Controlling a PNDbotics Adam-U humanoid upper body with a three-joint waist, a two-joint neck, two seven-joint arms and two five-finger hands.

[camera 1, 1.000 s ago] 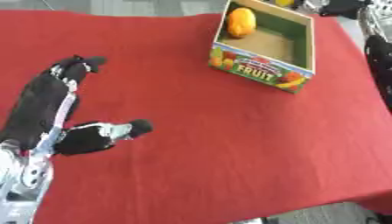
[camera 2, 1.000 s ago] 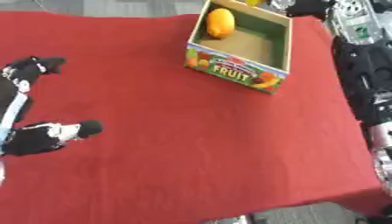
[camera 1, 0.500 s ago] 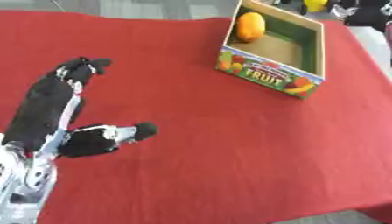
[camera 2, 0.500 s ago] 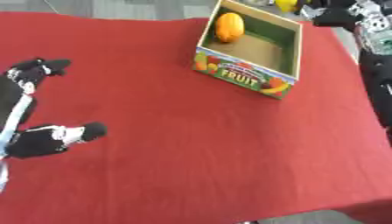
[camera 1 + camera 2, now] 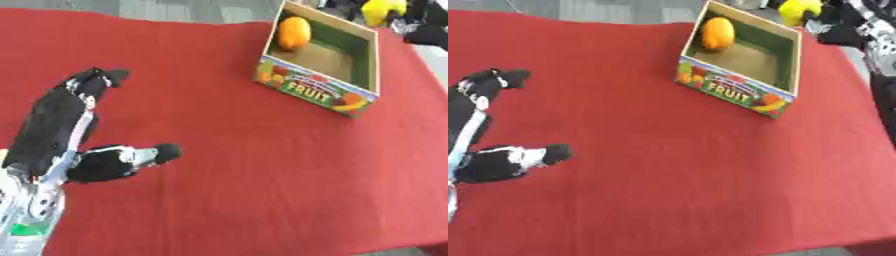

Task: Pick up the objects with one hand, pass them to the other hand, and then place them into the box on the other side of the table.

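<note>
Resting left hand (image 5: 61,135), fingers (image 5: 101,80) straight, empty; orange (image 5: 293,32) in box (image 5: 319,92), well apart.

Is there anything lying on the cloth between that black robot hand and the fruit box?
No. In the left eye view, only bare red cloth lies between the left hand and the fruit box.

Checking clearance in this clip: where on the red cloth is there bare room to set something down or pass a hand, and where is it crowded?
The wide red cloth between the left hand and the fruit box is bare, as is the near strip below the box. Inside the box, the floor beside the orange fruit is free. It is crowded beyond the box's far right corner, around a yellow thing.
</note>
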